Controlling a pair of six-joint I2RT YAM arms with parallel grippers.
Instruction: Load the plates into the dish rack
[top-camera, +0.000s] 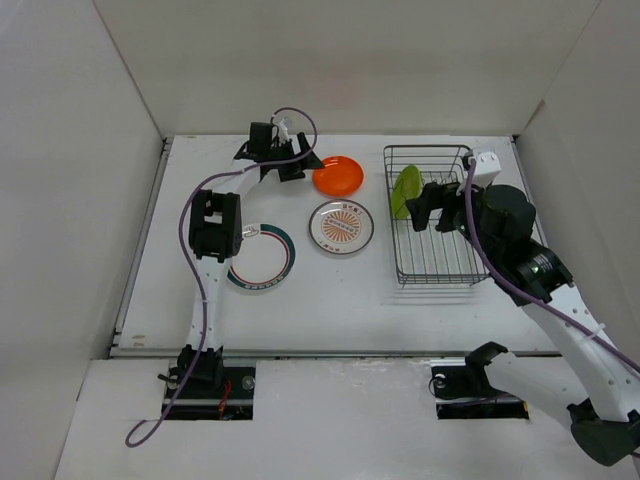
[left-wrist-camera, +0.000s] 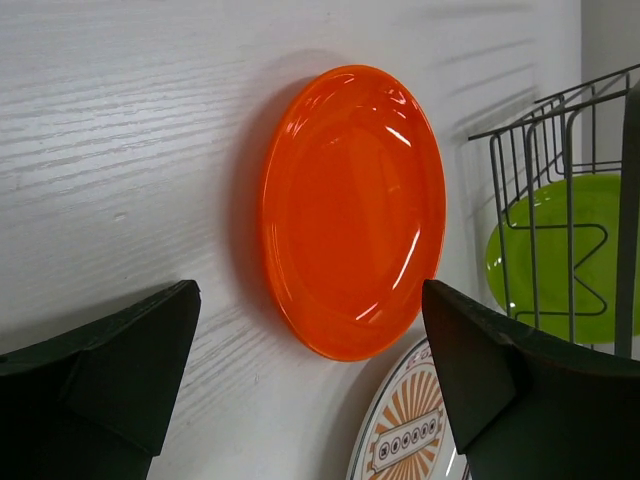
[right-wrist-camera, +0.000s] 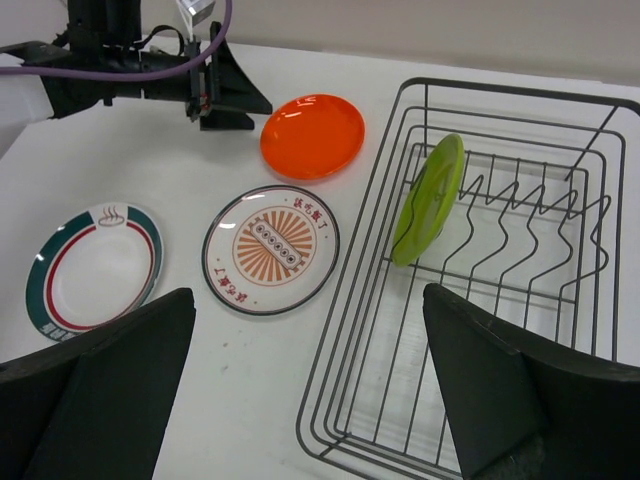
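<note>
My left pincer (left-wrist-camera: 310, 295), jaws wide and empty, faces the orange plate (left-wrist-camera: 350, 210) lying flat on the desk (top-camera: 330, 305) beside the dish rack (top-camera: 435, 260). I should tip one finger under its near rim, then close gently on the edge.

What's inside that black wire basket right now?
Just the lime green plate, tilted on edge among the prongs of the dish rack. The right gripper hides the rack's near corner, so that bit is unknown.
</note>
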